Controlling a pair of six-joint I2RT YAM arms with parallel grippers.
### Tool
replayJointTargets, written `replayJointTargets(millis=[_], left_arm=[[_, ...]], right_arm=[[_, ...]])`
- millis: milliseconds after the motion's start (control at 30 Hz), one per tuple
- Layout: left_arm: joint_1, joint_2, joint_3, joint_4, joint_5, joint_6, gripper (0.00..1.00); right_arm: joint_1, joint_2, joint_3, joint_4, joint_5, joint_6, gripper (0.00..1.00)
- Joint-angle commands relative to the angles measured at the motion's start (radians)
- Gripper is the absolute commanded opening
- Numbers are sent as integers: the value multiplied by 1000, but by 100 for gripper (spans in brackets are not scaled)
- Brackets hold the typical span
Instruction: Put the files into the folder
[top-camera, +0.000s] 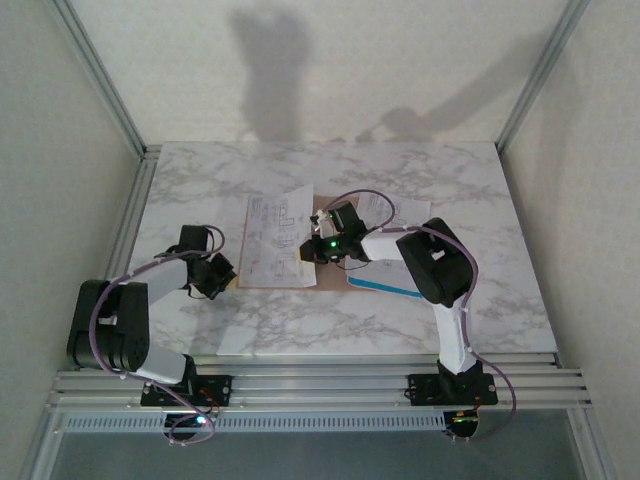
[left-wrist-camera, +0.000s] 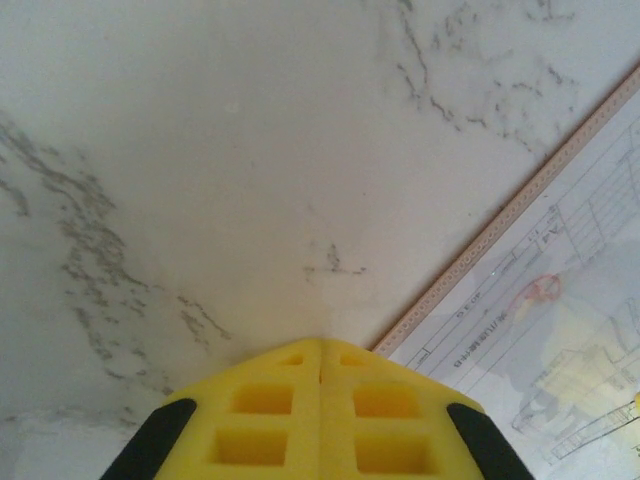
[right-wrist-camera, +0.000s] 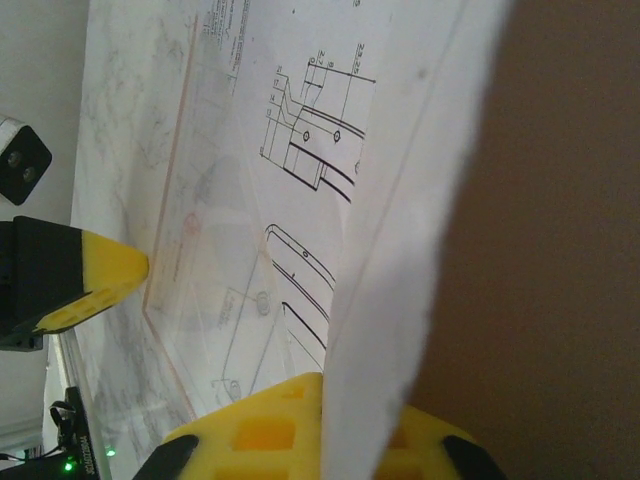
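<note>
My right claw (right-wrist-camera: 325, 395) pinches the sheet (top-camera: 272, 235) at its three o'clock edge, likely light and floppy; left claw (left-wrist-camera: 320, 350) closed, empty.

Smooth, faintly glossy: white-grey marble-patterned bench top (left-wrist-camera: 200, 150). Matt, thin: white printed paper sheets (top-camera: 275, 235), pinkish-brown card folder (right-wrist-camera: 560, 250).

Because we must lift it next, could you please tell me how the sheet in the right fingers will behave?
Probably floppy: the sheet curves away from the right fingers pinching its edge. Likely light, as one thin page. It could crease or slip, held at one edge.
</note>
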Motion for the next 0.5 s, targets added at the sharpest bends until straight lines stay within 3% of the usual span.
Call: replayJointTargets(millis=[0,200,467], left_arm=[[-51,49,-14,53,54,-14,0],[-55,37,-2,46,46,-17,0],[-59,-41,59,-58,-46,20,0]], right_arm=[[16,3,-16,-27,-4,-6,0],[17,-9,-15,-56,23,20,1],[9,-159,-48,-196,200,72,45]])
